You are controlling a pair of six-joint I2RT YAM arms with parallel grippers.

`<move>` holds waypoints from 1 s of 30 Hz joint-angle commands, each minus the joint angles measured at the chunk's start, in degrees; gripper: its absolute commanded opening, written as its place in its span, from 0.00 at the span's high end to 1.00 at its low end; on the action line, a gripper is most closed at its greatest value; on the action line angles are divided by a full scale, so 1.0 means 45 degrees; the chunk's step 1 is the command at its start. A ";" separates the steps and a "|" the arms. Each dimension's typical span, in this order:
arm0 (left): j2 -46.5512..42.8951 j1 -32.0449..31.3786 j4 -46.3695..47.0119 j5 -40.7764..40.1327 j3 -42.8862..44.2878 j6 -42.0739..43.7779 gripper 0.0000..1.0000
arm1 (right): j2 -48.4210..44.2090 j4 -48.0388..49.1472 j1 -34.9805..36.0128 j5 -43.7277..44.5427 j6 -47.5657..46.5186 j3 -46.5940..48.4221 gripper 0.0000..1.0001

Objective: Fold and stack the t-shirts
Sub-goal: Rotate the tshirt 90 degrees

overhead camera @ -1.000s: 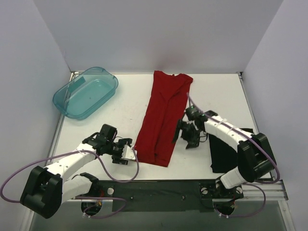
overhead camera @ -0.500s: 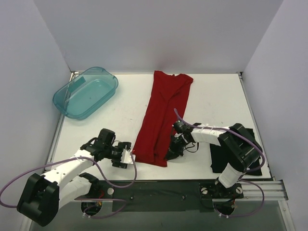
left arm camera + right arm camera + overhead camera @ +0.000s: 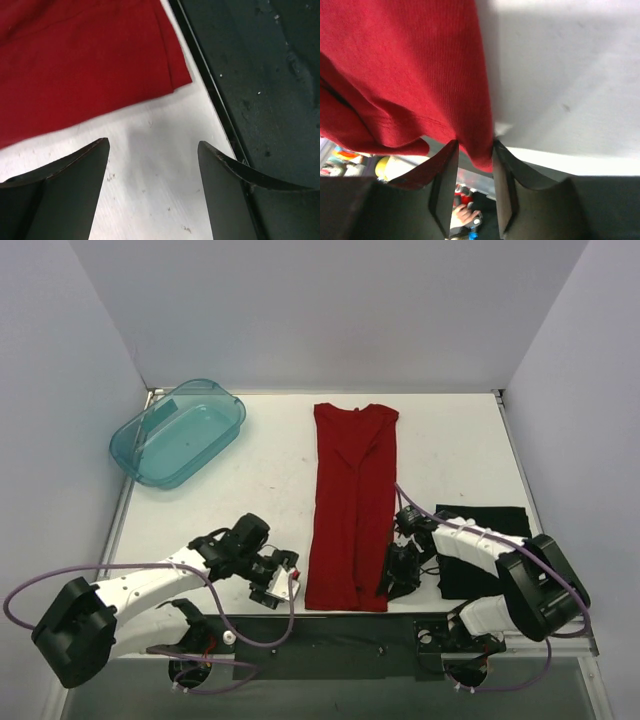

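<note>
The red t-shirt (image 3: 350, 502) lies folded lengthwise as a long strip down the middle of the table, neck at the far end. My right gripper (image 3: 396, 581) is at its near right corner; in the right wrist view (image 3: 474, 150) it is partly open around the hem of the red t-shirt (image 3: 410, 65), with cloth between the jaws. My left gripper (image 3: 286, 586) is open and empty just left of the near left corner; in the left wrist view (image 3: 152, 165) bare table lies between its fingers (image 3: 65, 195), and the red t-shirt's hem (image 3: 85, 60) is just ahead. The black t-shirt (image 3: 488, 550) lies folded at the near right.
A translucent teal tub (image 3: 180, 430) stands at the far left. The table's dark front rail (image 3: 270, 75) runs close by the left gripper. White walls close in the sides and back.
My right gripper has moved toward the near edge and right with the hem, so the red strip now lies straight. My left gripper has moved right, toward the near left corner.
</note>
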 commanded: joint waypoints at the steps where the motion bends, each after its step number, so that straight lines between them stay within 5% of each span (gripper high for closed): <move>1: 0.0669 -0.1394 0.0671 -0.0018 0.1073 0.0261 0.18 | -0.1230 -0.2123 -0.0042 0.0970 -0.0742 -0.0197 0.65; 4: 0.1351 -0.2550 0.0126 -0.0623 0.1503 0.1544 0.18 | -0.1991 -0.2475 0.0191 0.1106 -0.0565 0.0094 0.64; 8: 0.1938 -0.3157 0.0727 -0.1600 0.1114 0.1707 0.18 | -0.2832 -0.3551 0.1928 0.3116 -0.0897 0.3095 0.69; 12: 0.2425 -0.3391 0.1940 -0.2049 0.1113 0.1745 0.24 | -0.1941 -0.1314 0.1931 0.3277 -0.0975 0.4506 1.00; 21: 0.2818 -0.3899 0.2154 -0.2480 0.0743 0.1923 0.31 | 0.3489 0.1215 0.1600 0.1791 -0.1522 0.6406 1.00; 30: 0.3228 -0.4603 0.3248 -0.2402 0.0293 0.1531 0.30 | 0.2812 0.2444 0.0251 0.1519 -0.0820 0.3768 1.00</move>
